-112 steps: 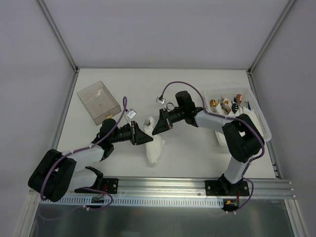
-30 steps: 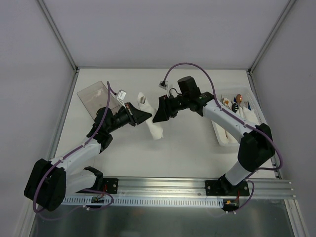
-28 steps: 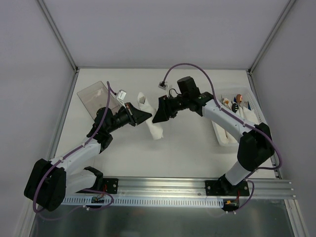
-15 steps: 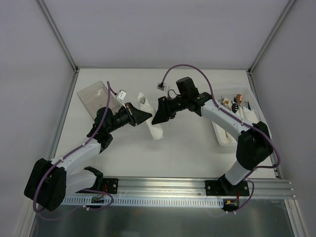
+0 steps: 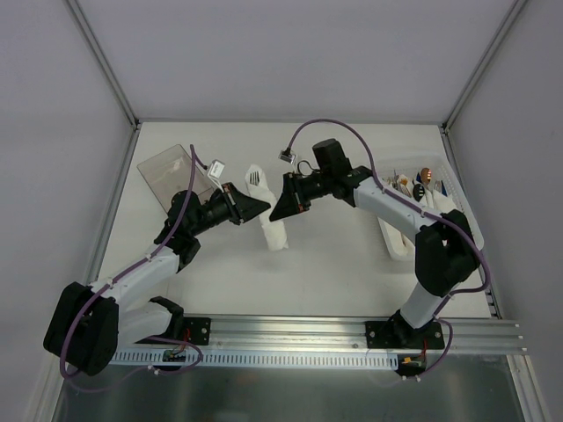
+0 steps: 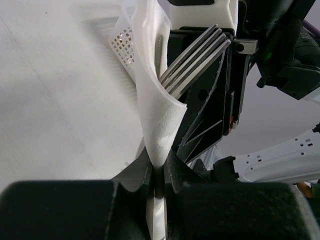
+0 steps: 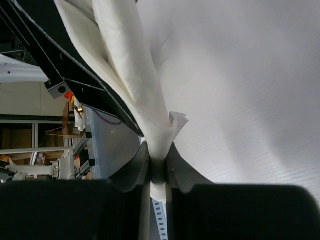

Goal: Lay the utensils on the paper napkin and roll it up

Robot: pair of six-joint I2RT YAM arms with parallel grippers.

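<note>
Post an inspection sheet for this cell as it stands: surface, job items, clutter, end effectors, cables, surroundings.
Surface: white table.
Job's things: paper napkin wrapped around a fork, tines poking out the far end.
Clutter: clear plastic box far left; white tray right, with gold items.
End effectors: left end effector and right end effector both pinched shut on the napkin.
Cables: purple cable looping over each arm.
Surroundings: grey walls; aluminium rail at near edge.

No writing, label, brand, number or sign is readable in any view. The small white tag [image 5: 217,167], upper left of centre in the top view, is too small to read.
</note>
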